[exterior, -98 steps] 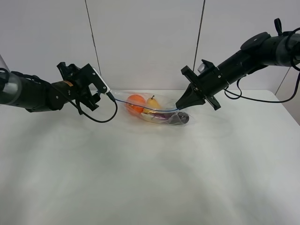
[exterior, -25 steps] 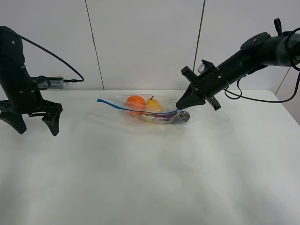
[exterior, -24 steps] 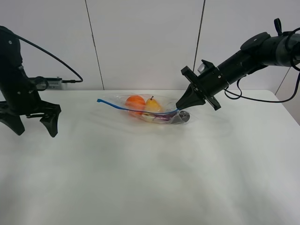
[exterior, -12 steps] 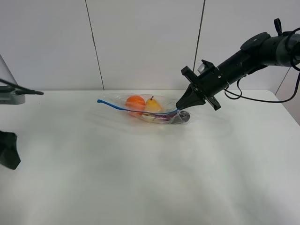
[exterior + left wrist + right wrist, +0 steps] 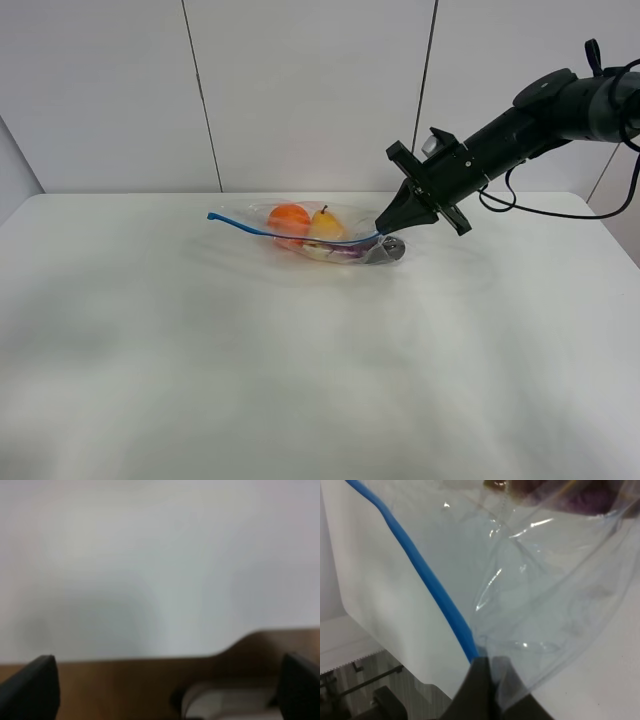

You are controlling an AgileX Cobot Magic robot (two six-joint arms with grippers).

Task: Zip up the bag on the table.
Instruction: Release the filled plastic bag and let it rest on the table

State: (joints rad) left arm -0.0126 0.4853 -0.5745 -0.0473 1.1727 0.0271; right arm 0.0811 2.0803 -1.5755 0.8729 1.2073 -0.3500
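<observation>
The clear bag [image 5: 322, 236] lies on the white table [image 5: 300, 380] at the back middle. An orange fruit [image 5: 290, 216], a yellow pear [image 5: 325, 224] and a dark object [image 5: 386, 251] show through it. Its blue zip strip [image 5: 255, 228] runs along the top edge, with the left end lying free. My right gripper [image 5: 383, 231] is shut on the right end of the strip; the right wrist view shows the strip [image 5: 427, 580] running into the closed tips [image 5: 482, 667]. My left gripper [image 5: 165, 695] is open and empty, out of the exterior view.
The left wrist view shows blurred white table surface [image 5: 150, 565], its edge and brown floor [image 5: 125, 690] beyond. A black cable [image 5: 560, 212] hangs from the right arm above the table's back right. Grey wall panels stand behind the table.
My left arm let go of the strip's left end, drew back to the left and has left the exterior view. The right gripper and the bag have stayed put.
</observation>
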